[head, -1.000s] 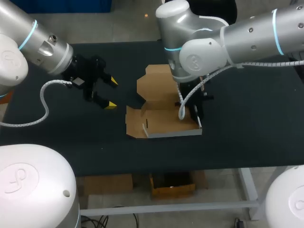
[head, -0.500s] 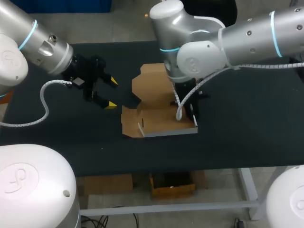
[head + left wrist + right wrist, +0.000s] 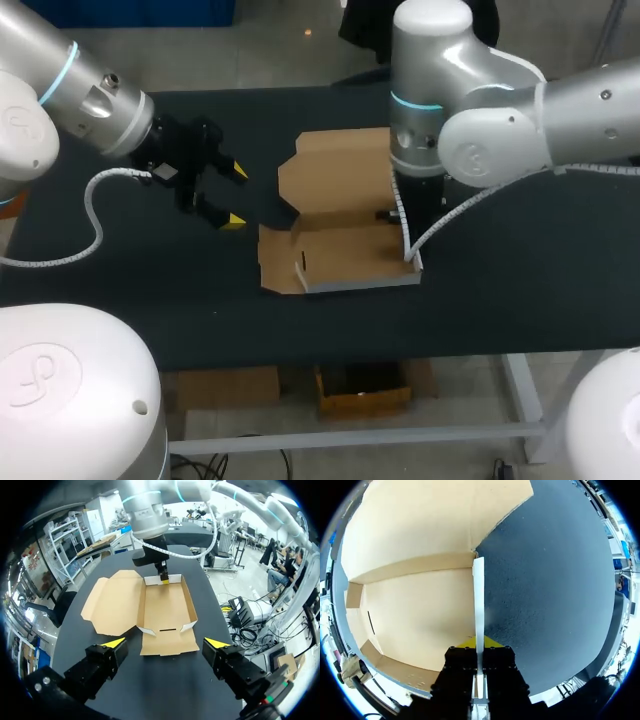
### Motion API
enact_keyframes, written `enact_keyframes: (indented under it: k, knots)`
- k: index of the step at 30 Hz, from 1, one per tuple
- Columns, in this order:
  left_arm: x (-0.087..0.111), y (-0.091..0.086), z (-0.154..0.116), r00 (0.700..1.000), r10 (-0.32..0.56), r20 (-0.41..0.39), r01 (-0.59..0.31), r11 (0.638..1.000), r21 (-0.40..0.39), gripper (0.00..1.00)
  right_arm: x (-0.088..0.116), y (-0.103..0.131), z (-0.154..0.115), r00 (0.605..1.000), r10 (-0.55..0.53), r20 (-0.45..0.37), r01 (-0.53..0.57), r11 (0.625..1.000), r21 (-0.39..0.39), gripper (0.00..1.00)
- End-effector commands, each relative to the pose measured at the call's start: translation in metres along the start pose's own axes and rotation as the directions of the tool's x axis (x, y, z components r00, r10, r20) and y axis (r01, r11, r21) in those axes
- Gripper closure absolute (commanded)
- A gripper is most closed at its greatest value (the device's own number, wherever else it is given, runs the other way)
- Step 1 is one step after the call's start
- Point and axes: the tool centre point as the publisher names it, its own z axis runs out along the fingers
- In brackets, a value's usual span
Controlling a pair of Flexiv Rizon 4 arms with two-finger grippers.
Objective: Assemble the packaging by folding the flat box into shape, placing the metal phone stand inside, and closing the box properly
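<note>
Brown box [image 3: 340, 255], walls up, lid flat (outside is whitish), on black table [image 3: 520, 290]. Right gripper [image 3: 479, 642] pinches one wall; left gripper [image 3: 165, 642] wide apart, empty.

Table [image 3: 520, 300]: dark matte top, finely speckled when seen close from the right wrist. Runs across nearly the whole width of the head view, with straight front and far edges. Rounded outline from the left wrist. Pale grey metal frame [image 3: 400, 436] below the front edge, with a slanted leg [image 3: 524, 392] at the right. Soft, even light on top.
</note>
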Motion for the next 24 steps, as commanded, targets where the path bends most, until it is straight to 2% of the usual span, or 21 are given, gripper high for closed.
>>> enact_keyframes:
  k: [1, 8, 16, 24]
  knots:
    - [0.0, 0.0, 0.0, 1.0, 0.0, -0.002, 0.0, 1.0, -0.003, 0.0, -0.004, 0.002, 0.0, 0.997, -0.005, -0.074, 0.006, 1.0, 0.019, 1.0]
    - [0.0, 0.0, 0.0, 1.0, 0.0, -0.002, 0.0, 1.0, -0.003, 0.0, -0.004, 0.004, -0.001, 0.997, -0.002, -0.077, 0.006, 0.999, 0.054, 1.0]
    - [0.0, 0.0, 0.0, 1.0, 0.0, -0.002, 0.0, 1.0, -0.003, 0.0, -0.002, 0.003, -0.01, 1.0, 0.011, 0.009, -0.012, 0.995, 0.099, 1.0]
    - [0.0, 0.0, 0.0, 1.0, 0.0, -0.002, 0.0, 1.0, -0.003, 0.0, -0.003, 0.002, -0.005, 0.999, 0.018, 0.034, -0.022, 0.995, 0.101, 1.0]
